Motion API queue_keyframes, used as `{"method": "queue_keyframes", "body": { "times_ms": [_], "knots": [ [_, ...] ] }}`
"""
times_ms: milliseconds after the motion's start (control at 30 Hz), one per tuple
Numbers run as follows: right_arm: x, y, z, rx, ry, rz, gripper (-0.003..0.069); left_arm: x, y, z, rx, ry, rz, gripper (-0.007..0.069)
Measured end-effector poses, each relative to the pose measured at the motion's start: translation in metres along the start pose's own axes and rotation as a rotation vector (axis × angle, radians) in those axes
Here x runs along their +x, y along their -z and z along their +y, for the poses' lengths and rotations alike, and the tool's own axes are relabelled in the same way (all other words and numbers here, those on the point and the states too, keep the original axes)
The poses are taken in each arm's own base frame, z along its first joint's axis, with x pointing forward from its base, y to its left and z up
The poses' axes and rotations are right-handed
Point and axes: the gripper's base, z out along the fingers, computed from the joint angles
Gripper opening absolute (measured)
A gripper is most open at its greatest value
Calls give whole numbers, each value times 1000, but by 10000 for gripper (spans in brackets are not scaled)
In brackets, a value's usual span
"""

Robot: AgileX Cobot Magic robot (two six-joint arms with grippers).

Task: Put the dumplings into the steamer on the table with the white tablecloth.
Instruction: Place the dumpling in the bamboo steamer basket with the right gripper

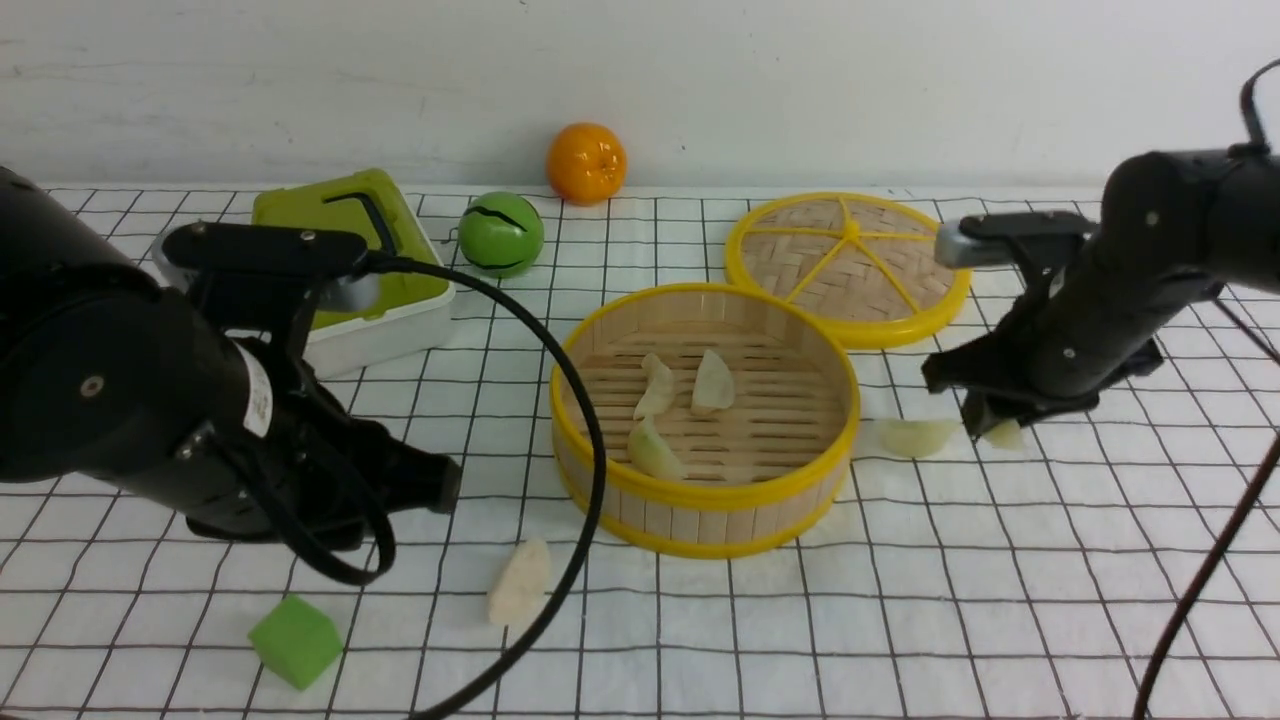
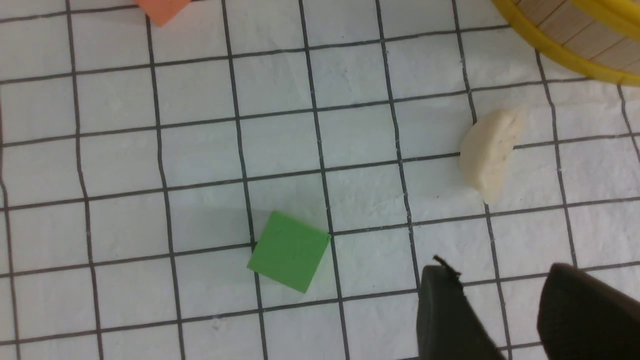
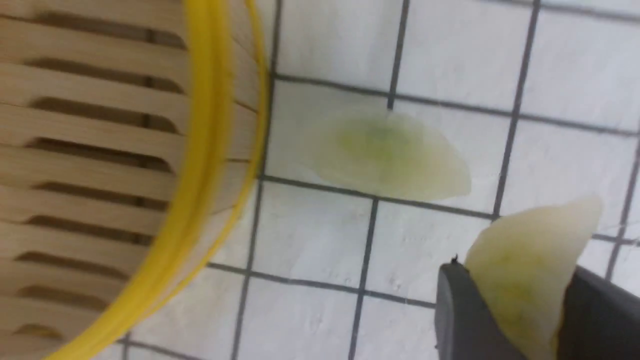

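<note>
- Nearest the lens, low left in the front view, sits a green cube (image 1: 295, 640); it is no part of the job.
- Just right of it, at bottom centre, a cream dumpling (image 1: 519, 582) lies on the white tablecloth (image 1: 1000, 620), near the steamer (image 1: 700, 493) but apart from its wall.
- Low right in its wrist view, the left gripper (image 2: 500, 285) stands moderately parted, with only cloth between its fingers; it holds nothing.
- Low right in its own wrist view, the right gripper (image 3: 525, 320) has a yellow-green dumpling (image 3: 530, 250) pinched between its fingers, both of them touching it.
- A pale green dumpling (image 3: 390, 157) lies flat on the cloth between that grip and the steamer's wall, touching neither.
- At the centre of the front view, three dumplings (image 1: 713, 381) already rest on the steamer's slats.
- These pieces look light, soft and smooth, so they would likely slip or fold if taken by the thin pleated edge.
- The plump belly seems the better hold, with a gentle squeeze; the flat-lying one probably needs fingertips brought right down to the cloth.
</note>
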Motion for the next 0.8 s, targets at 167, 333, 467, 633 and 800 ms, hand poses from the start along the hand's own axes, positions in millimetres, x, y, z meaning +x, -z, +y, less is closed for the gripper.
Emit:
{"method": "queue_keyframes", "body": {
  "times_ms": [167,333,467,633,800],
  "knots": [
    [-3,19,44,-184,159,-88,205,-3,0,-3,28,4,-38,266],
    [4,-13,95,-413,244,-85,205,-6,-7,-9,78,33,-50,266],
    [3,-35,113,-499,272,-109,205,-7,-22,-14,82,40,-19,266],
    [1,-61,112,-494,240,-123,205,-7,-50,-19,67,24,22,266],
    [4,-75,111,-492,220,-101,205,-6,-71,-23,58,9,50,277]
  ]
}}
